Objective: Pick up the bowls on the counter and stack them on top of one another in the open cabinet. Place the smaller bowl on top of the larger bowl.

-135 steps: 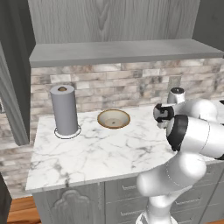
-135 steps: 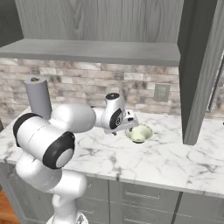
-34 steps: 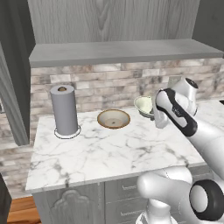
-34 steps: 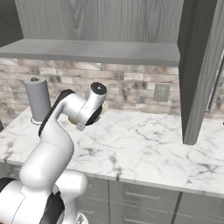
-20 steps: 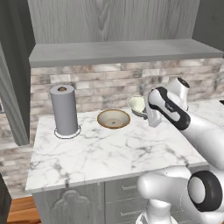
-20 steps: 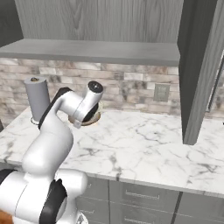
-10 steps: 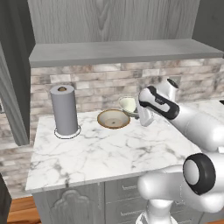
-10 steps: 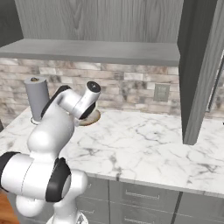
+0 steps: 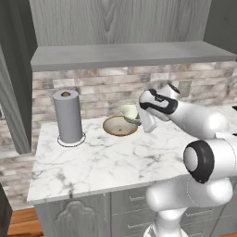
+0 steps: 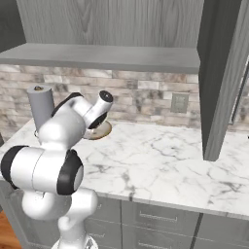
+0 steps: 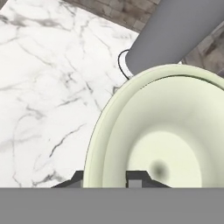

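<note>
Half the smaller bowl [image 11: 166, 135] — cropped, rim pinched.

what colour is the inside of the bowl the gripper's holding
Pale cream-green and glossy, clearest in the hand view of the smaller bowl.

The larger bowl [image 9: 120, 126] is set on the table [image 9: 106, 162], right of the paper-towel roll [image 9: 67, 115]; the smaller bowl [image 9: 130, 112] is held above its right edge.

Things standing by on the worktop and wall

A grey paper-towel roll [image 9: 67, 116] stands upright before the brick wall [image 9: 97, 90], which carries a socket [image 10: 179, 102].
</note>
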Controlling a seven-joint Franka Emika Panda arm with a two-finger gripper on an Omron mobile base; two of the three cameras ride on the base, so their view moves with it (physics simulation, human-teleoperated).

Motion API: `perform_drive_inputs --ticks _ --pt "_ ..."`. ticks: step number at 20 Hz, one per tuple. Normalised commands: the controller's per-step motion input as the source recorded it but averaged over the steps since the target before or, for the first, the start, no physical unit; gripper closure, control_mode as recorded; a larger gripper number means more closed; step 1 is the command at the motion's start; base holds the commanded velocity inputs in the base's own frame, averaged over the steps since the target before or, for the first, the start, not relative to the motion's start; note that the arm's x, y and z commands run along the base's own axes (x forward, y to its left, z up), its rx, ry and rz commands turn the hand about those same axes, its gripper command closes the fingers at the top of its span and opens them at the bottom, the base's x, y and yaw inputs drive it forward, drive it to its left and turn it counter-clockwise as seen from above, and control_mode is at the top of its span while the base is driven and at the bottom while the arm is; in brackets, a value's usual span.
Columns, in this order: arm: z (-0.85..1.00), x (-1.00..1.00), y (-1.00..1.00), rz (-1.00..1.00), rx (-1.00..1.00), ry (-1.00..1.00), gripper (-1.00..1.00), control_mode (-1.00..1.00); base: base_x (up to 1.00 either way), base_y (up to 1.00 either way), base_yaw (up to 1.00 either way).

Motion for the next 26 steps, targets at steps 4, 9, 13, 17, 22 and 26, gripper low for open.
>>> perform_drive_inputs --ticks 4,9,13,17,22,26 --pt "0.00 0.00 0.00 0.00 0.00 0.00 1.00 -1.00 0.00 0.00 0.00" --pt "-0.23 0.03 0.02 0.01 -0.06 0.00 1.00 -1.00 0.00 0.00 0.00" --pt "-0.22 0.26 0.14 0.00 -0.03 0.00 1.00 -1.00 0.00 0.00 0.00" --pt "-0.18 0.40 0.17 0.00 0.00 0.00 1.00 -1.00 0.00 0.00 0.00" --pt "-0.21 0.47 0.15 0.01 0.00 0.00 1.00 -1.00 0.00 0.00 0.00" --pt "-0.24 0.46 0.09 0.02 -0.02 0.00 1.00 -1.00 0.00 0.00 0.00"
